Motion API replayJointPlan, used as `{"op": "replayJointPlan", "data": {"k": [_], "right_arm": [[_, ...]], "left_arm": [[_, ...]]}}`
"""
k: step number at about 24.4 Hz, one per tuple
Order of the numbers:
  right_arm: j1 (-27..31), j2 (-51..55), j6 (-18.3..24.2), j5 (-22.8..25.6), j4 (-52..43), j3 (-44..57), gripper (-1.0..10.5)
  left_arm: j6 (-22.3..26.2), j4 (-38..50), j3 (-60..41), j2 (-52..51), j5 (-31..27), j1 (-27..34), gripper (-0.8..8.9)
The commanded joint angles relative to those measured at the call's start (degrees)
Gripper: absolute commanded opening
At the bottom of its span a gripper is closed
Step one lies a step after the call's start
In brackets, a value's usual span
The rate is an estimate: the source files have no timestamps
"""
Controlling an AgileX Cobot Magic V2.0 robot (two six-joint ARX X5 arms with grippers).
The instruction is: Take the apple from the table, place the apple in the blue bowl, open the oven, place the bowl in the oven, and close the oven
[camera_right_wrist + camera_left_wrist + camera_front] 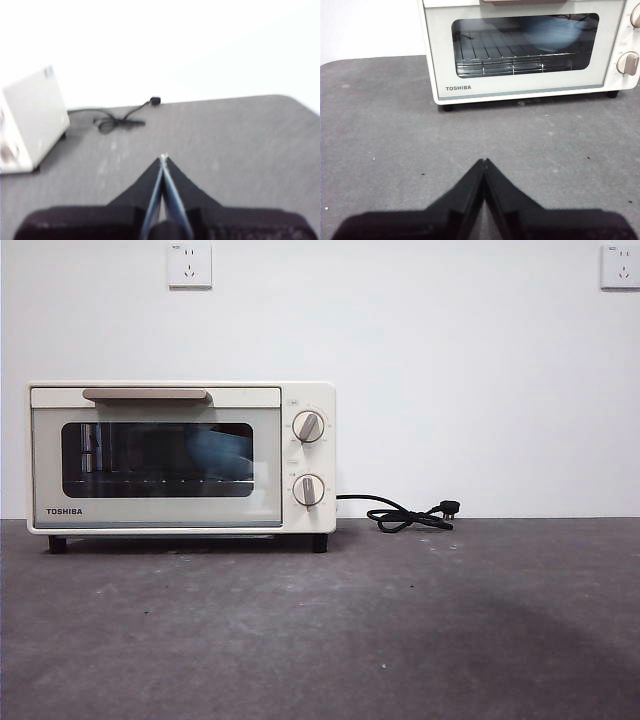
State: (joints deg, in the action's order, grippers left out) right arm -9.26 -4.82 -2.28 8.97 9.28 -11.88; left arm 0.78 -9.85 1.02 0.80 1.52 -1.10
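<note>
Your oven (180,458) is closed on the table (400,630), the blue bowl (218,453) inside; left gripper (484,161) and right gripper (163,158) are pinched together, holding nothing.

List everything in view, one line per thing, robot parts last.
oven: one, cream-white, on the table at the left, door shut
blue bowl: one, blue, inside the oven on the rack, seen dimly through the glass
knobs: two, beige, on the oven's right panel
cord: one, black, unplugged, on the table right of the oven
table: one, dark grey
wall sockets: two, white, on the wall
left gripper: one, black, shut, facing the oven
right gripper: one, black, shut, over the table
</note>
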Motion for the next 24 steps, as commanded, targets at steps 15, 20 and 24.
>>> {"op": "replayJointPlan", "data": {"k": [15, 20, 24], "right_arm": [[4.46, 4.39, 3.67, -7.26, 0.63, 11.08, 0.0], [4.46, 4.39, 5.92, -7.21, 1.44, 11.08, 0.0], [4.46, 4.39, 5.64, -7.21, 1.27, 11.08, 0.0]], "left_arm": [[-0.59, 0.33, -0.59, 0.09, 0.17, -0.09, -0.03], [-0.59, 0.33, -0.59, 0.09, 0.17, -0.09, -0.03], [-0.59, 0.33, -0.59, 0.09, 0.17, -0.09, -0.03]]}}
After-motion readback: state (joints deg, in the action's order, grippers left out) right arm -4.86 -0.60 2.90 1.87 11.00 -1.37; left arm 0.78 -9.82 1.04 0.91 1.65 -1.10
